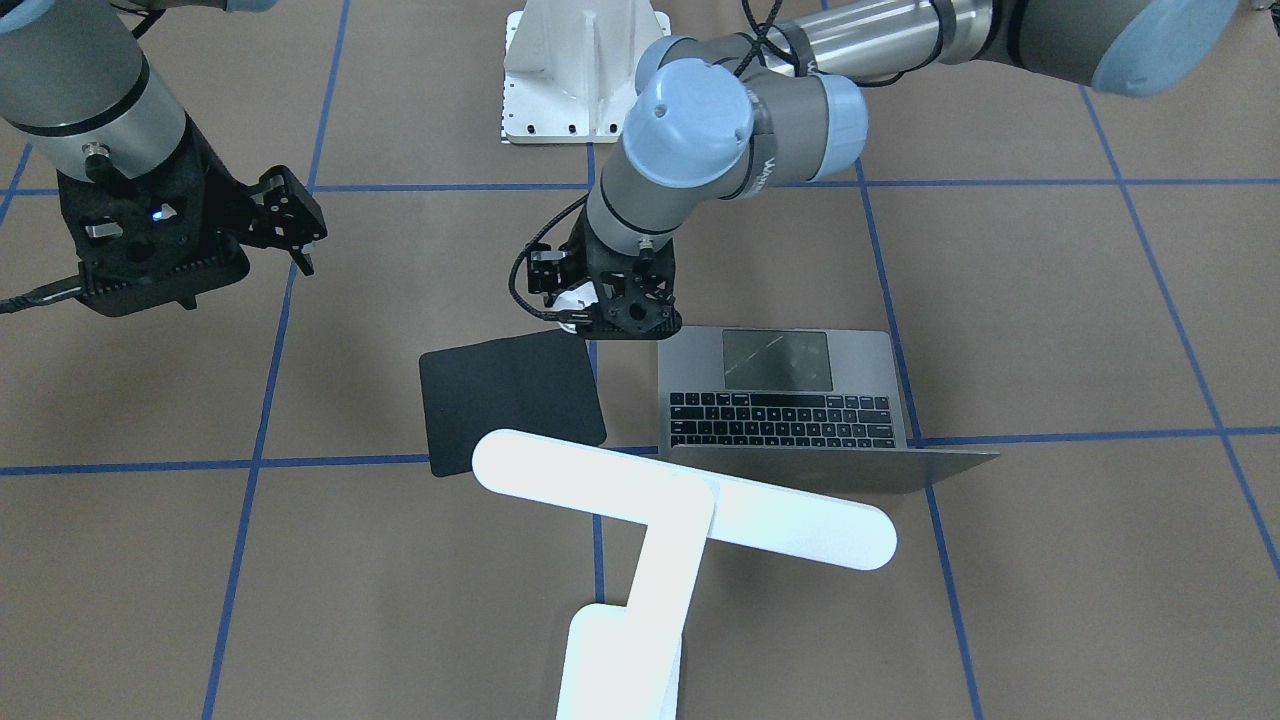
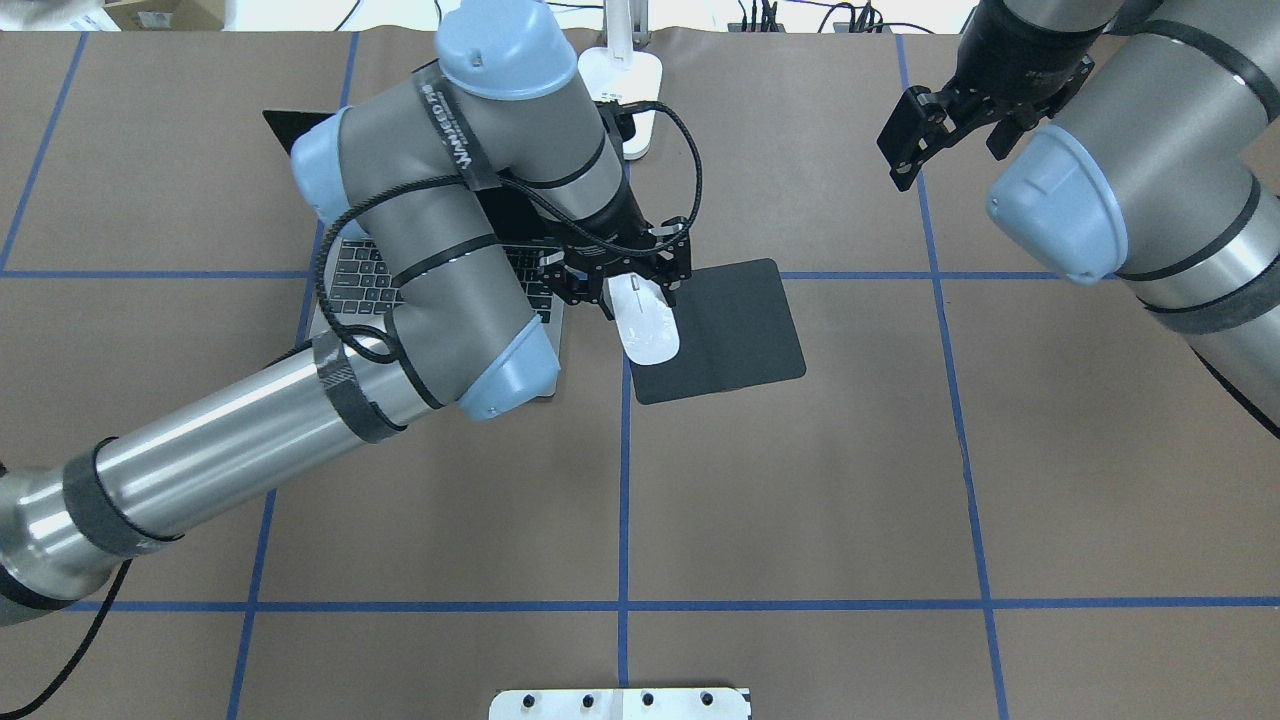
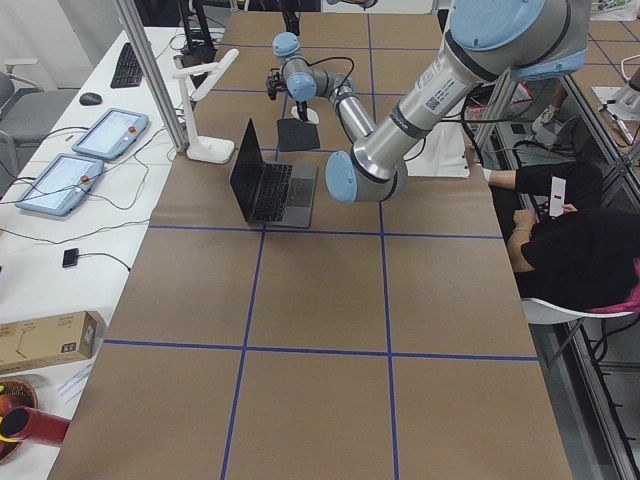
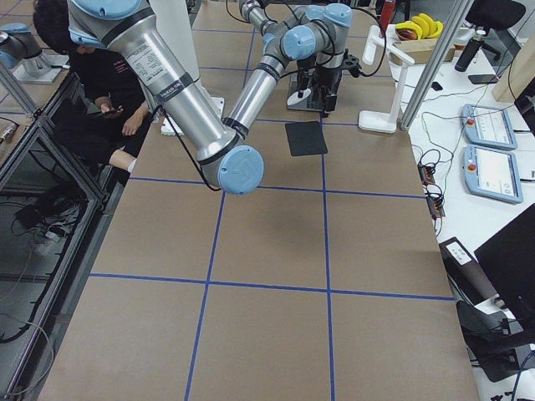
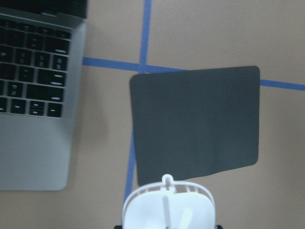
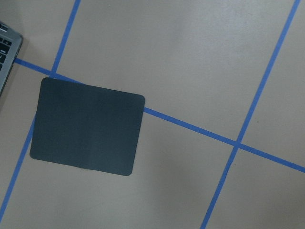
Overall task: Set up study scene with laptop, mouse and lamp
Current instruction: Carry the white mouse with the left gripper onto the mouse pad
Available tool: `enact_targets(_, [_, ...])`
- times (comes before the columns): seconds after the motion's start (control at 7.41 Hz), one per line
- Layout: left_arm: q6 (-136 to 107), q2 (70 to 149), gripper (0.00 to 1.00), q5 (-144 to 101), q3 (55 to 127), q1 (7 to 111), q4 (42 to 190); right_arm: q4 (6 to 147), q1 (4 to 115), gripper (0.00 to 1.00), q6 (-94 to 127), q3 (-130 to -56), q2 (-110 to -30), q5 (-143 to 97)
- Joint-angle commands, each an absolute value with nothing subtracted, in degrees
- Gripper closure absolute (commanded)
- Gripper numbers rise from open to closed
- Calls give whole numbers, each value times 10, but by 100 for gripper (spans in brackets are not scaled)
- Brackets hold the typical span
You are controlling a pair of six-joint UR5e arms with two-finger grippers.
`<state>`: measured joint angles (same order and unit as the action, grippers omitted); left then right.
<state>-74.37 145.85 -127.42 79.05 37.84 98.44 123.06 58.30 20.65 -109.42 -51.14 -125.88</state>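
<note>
My left gripper [image 2: 625,278] is shut on the white mouse [image 2: 647,322] and holds it over the left edge of the black mouse pad [image 2: 735,330]. The mouse fills the bottom of the left wrist view [image 5: 167,205], with the pad [image 5: 195,124] beyond it. The open grey laptop [image 1: 780,400] sits just beside the pad, its keyboard partly under my left arm [image 2: 345,285]. The white lamp [image 1: 680,500] stands behind the laptop and pad, its base at the table's far edge [image 2: 625,75]. My right gripper [image 2: 915,135] is open and empty, high at the far right.
A white ribbed pedestal [image 1: 575,70] stands at the robot's side of the table. Blue tape lines cross the brown table cover [image 2: 800,480]. The right wrist view looks down on the pad [image 6: 88,126]. A person sits beside the table [image 3: 570,240].
</note>
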Motion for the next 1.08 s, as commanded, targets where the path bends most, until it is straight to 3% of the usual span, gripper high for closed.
enact_targets(0.0, [-750, 1502, 35, -1245, 695, 367, 1039, 1230, 584, 0, 207, -1108, -529, -1257])
enact_targets(0.67, [-749, 1501, 31, -1208, 665, 367, 1071, 1230, 584, 0, 206, -1111, -532, -1254])
enact_targets(0.81, [-749, 1500, 26, -1207, 665, 367, 1071, 1230, 584, 0, 206, -1111, -532, -1254])
enact_targets(0.94, [-748, 1500, 1, -1203, 667, 367, 1072, 1230, 584, 0, 206, -1111, -532, -1254])
